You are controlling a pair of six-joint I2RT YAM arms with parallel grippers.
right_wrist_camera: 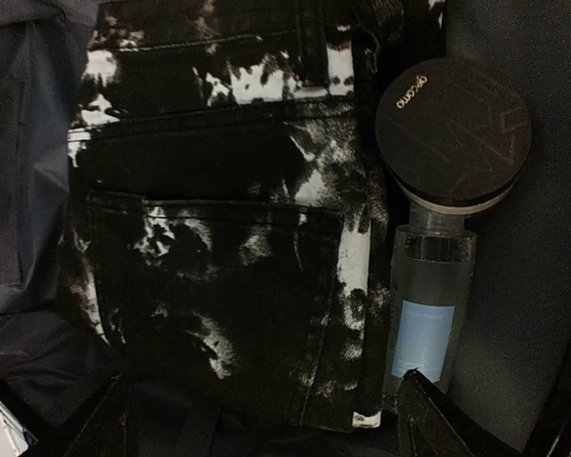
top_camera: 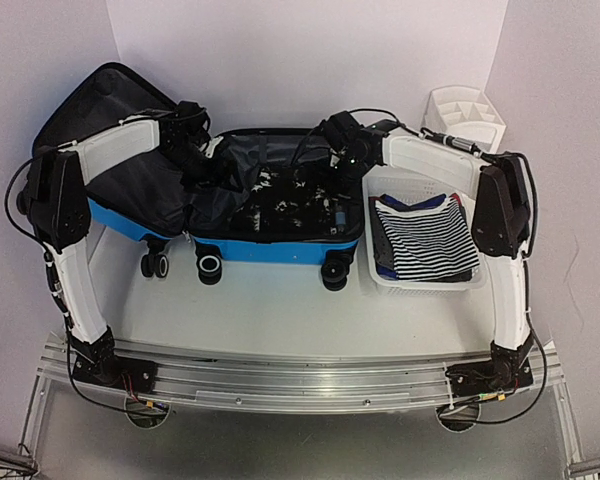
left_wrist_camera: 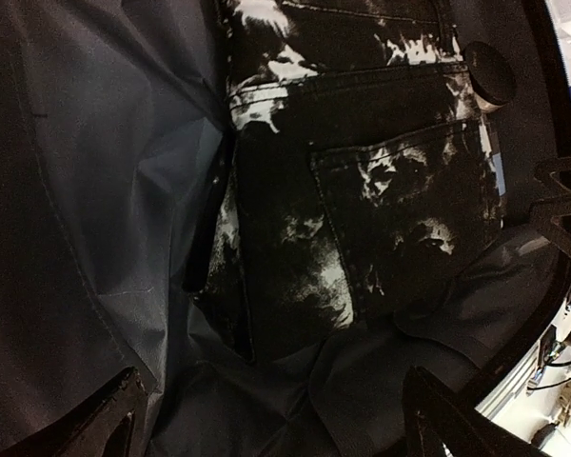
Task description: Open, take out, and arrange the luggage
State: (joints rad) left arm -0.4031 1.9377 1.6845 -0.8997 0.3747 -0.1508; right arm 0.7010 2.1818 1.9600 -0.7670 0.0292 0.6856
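The blue luggage [top_camera: 280, 250] lies open on the table, lid [top_camera: 100, 110] raised at the left, dark grey lining showing. Inside lie folded black-and-white jeans [top_camera: 280, 195], also in the left wrist view [left_wrist_camera: 362, 190] and the right wrist view [right_wrist_camera: 219, 248]. A round black compact [right_wrist_camera: 454, 131] and a clear bottle with a pale blue label [right_wrist_camera: 426, 305] lie beside the jeans. My left gripper [left_wrist_camera: 276, 419] is open over the lining [left_wrist_camera: 105, 238] just short of the jeans. My right gripper [right_wrist_camera: 266, 424] is open above the jeans' edge, one fingertip [right_wrist_camera: 438, 419] by the bottle.
A white mesh basket [top_camera: 425, 282] at the right holds a folded navy-and-white striped shirt [top_camera: 423, 238]. A white drawer organizer [top_camera: 465, 112] stands at the back right. White walls close in the table on three sides. The suitcase wheels [top_camera: 210, 267] face the near edge.
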